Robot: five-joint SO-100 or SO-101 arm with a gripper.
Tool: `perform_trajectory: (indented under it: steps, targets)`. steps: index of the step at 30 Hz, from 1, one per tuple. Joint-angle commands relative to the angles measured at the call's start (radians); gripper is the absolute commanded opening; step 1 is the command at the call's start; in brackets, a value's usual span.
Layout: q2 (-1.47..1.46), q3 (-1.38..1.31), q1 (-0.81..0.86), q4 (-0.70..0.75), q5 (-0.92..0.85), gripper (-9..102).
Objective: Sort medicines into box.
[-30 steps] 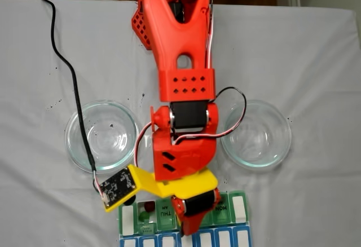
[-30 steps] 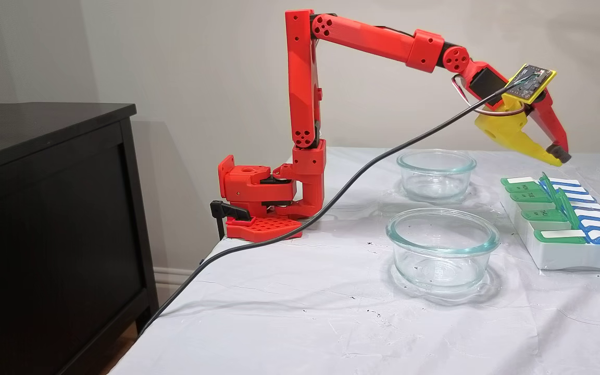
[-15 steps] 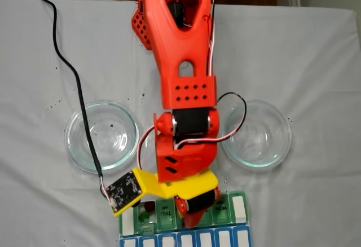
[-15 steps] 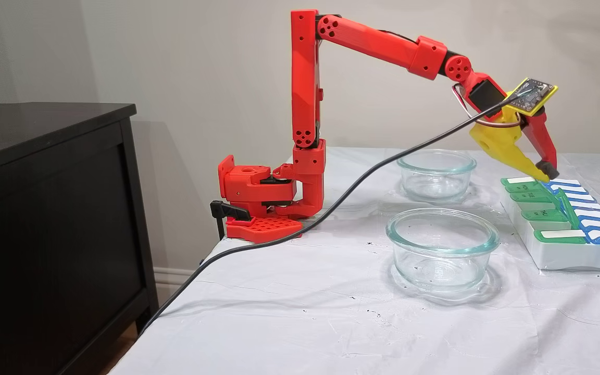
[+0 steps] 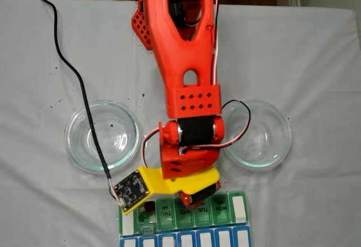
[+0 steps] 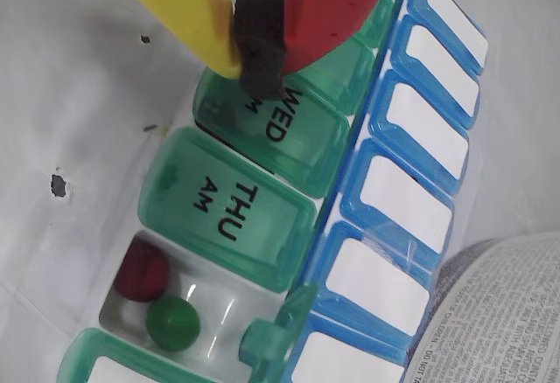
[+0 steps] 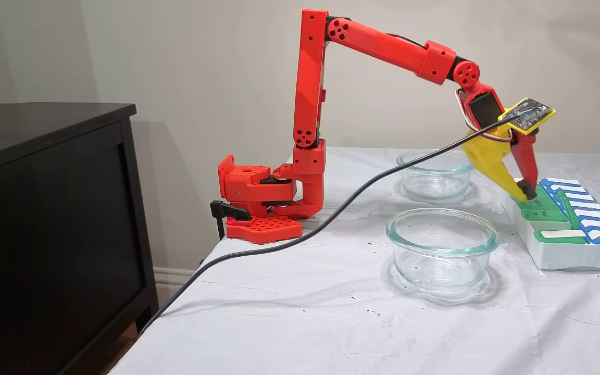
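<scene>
Fingertips of gripper (image 6: pixel 249 46) pressed together, nothing visible between, directly over WED lid (image 6: pixel 278 134) of box (image 6: pixel 262 217). Open compartment beyond THU lid (image 6: pixel 229 212), away from fingers, holds red ball (image 6: pixel 143 271) and green ball (image 6: pixel 172 323) side by side. Other medicines hidden under closed lids, or out of frame; cannot tell.

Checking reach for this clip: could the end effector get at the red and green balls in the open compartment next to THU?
Probably yes. The compartment's lid is up, so the red ball and green ball lie uncovered; the end effector sits shut over the WED lid, two compartments away.
</scene>
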Motion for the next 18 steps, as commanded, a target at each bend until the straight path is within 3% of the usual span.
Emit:
perform_trajectory:
  steps: [1,10,18]
  targets:
    - [-0.020,-0.043,-0.025,-0.026,0.000,0]
    - [-0.041,-0.040,-0.009,-0.098,0.051,0]
    - [0.207,-0.002,0.083,-0.219,0.018,0]
